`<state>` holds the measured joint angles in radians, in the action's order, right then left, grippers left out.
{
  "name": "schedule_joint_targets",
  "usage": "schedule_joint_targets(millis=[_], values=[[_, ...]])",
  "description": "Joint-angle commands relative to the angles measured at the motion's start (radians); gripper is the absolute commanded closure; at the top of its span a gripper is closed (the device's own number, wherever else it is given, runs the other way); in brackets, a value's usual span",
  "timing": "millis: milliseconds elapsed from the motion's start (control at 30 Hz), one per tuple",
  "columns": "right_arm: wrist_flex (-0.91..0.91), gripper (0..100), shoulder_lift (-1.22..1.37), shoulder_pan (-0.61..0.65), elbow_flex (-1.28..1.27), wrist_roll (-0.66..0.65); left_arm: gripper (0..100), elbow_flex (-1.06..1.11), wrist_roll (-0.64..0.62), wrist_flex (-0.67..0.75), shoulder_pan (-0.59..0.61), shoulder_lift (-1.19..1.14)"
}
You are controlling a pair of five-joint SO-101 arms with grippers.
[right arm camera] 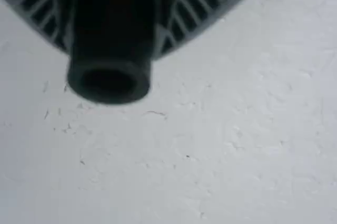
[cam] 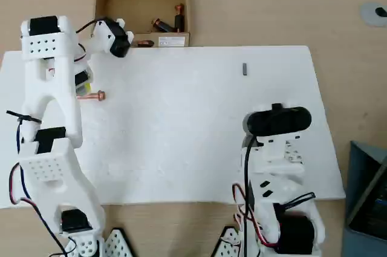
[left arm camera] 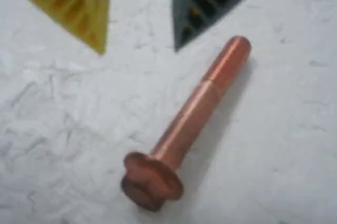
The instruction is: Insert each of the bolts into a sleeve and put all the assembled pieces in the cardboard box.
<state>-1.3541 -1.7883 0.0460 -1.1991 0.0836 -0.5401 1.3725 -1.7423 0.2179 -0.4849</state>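
Observation:
A copper bolt (left arm camera: 184, 129) lies flat on the white mat, its flanged head nearest the camera. My left gripper (left arm camera: 137, 21) hangs open just above it, with the yellow finger (left arm camera: 79, 8) off to one side of the shank tip. From above, that bolt (cam: 94, 95) pokes out beside the left gripper (cam: 83, 84) at the mat's left side. My right gripper (right arm camera: 113, 18) is shut on a black sleeve (right arm camera: 109, 60), whose open bore faces the camera just above the mat. The right arm (cam: 275, 123) stands over the mat's right part. Two assembled pieces (cam: 171, 22) lie inside the cardboard box (cam: 109, 3).
A small grey strip (cam: 245, 69) lies on the mat right of centre, toward the far edge. Another copper piece (cam: 144, 43) rests at the box's front wall. The white mat (cam: 181, 124) is bare across its middle. A dark object (cam: 366, 196) sits off the mat's right edge.

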Motion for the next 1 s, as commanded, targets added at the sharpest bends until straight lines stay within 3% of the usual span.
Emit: schedule_joint_targets(millis=[0, 467, 700, 967], values=[[-0.002, 98.9, -0.019, -0.012, 0.035, -0.008, 90, 0.018, 0.041, -0.011, -0.014, 0.018], [0.003, 98.9, -0.016, -0.008, 0.035, -0.009, 90, 0.063, 0.259, -0.011, -0.005, 0.015], [0.006, 98.9, -0.015, -0.007, 0.016, -0.009, 90, 0.064, 0.29, -0.002, -0.008, 0.008], [0.006, 98.9, -0.013, -0.007, 0.007, -0.009, 90, 0.052, 0.302, 0.115, -0.014, -0.102]])
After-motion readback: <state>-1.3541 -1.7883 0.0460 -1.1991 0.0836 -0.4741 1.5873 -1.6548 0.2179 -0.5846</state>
